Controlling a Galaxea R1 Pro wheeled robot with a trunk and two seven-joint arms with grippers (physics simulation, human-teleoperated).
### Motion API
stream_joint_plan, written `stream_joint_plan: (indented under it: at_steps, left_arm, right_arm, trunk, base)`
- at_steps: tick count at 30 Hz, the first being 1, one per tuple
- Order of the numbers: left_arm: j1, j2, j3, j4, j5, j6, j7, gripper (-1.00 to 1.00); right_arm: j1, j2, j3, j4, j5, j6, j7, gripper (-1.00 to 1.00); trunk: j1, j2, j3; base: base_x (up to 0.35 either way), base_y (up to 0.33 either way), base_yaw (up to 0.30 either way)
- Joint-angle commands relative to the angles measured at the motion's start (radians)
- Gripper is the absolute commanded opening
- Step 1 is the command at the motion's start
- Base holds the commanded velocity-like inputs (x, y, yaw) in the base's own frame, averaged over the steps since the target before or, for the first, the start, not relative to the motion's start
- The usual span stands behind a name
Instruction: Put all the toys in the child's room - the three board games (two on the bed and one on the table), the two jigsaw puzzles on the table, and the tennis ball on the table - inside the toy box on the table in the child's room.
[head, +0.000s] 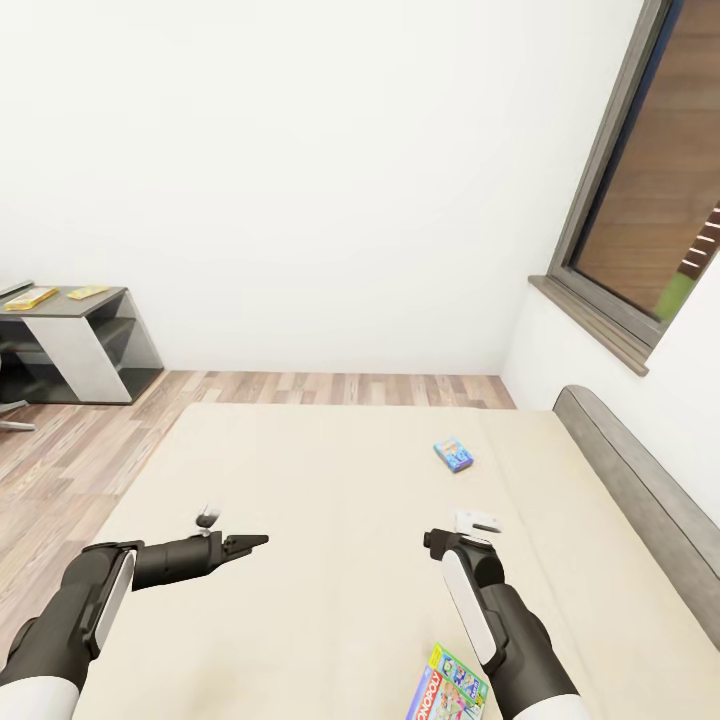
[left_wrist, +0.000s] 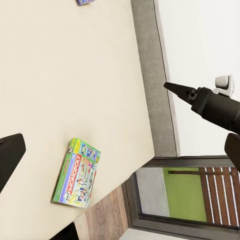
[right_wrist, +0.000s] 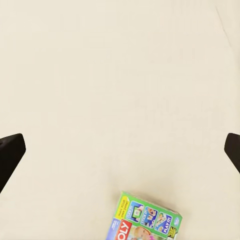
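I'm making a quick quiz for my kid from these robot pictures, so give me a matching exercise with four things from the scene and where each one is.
Things:
1. Monopoly box
2. small blue game box
3. desk
4. window

Places:
A. against the far wall, on the robot's left
B. on the bed, near edge, beside the right arm
C. in the wall on the right, above the headboard
D. on the bed, farther out, towards the headboard

Pairs: 1-B, 2-D, 3-A, 4-C

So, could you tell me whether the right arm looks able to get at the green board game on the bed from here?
Probably yes: the green board game lies flat on the bed beside the right end effector, with bare mattress between.
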Motion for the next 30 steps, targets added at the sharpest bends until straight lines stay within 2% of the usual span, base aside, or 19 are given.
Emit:
stream_joint_plan:
  at_steps: [1, 13, 18, 22, 26, 30]
  left_arm:
    - [-0.001, 0.0, 0.001, 0.0, -0.001, 0.01, -0.004, 1.0]
    - [-0.001, 0.002, 0.002, -0.001, -0.001, 0.01, -0.005, 1.0]
    - [-0.001, 0.004, 0.002, -0.001, -0.001, 0.01, -0.005, 1.0]
    - [-0.001, 0.004, 0.002, -0.001, -0.001, 0.01, -0.005, 1.0]
    - [-0.001, 0.003, 0.002, -0.002, -0.001, 0.009, -0.004, 1.0]
    - [-0.001, 0.003, 0.002, -0.002, -0.001, 0.009, -0.005, 1.0]
  right_arm:
    - [-0.001, 0.0, 0.002, -0.001, -0.01, 0.002, -0.01, 1.0]
    - [-0.001, 0.0, 0.001, 0.002, -0.011, 0.001, -0.009, 1.0]
    - [-0.001, -0.008, -0.007, 0.012, -0.012, -0.012, 0.029, 1.0]
    - [-0.001, -0.015, -0.014, 0.016, -0.012, -0.048, 0.108, 1.0]
    - [-0.001, -0.019, -0.051, 0.035, -0.011, -0.062, 0.164, 1.0]
    - [-0.002, -0.02, -0.084, 0.049, -0.011, -0.066, 0.182, 1.0]
  trunk:
    - [0.001, -0.002, -0.002]
    - [0.001, -0.002, -0.002]
    - [0.001, -0.002, -0.002]
    - [0.001, -0.002, -0.002]
    - [0.001, -0.002, -0.002]
    - [0.001, -0.002, -0.002]
  base:
    - [0.0, 0.0, 0.0]
    - [0.0, 0.0, 0.0]
    - [0.0, 0.0, 0.0]
    - [0.0, 0.0, 0.0]
    - [0.0, 0.0, 0.0]
    - [0.0, 0.0, 0.0]
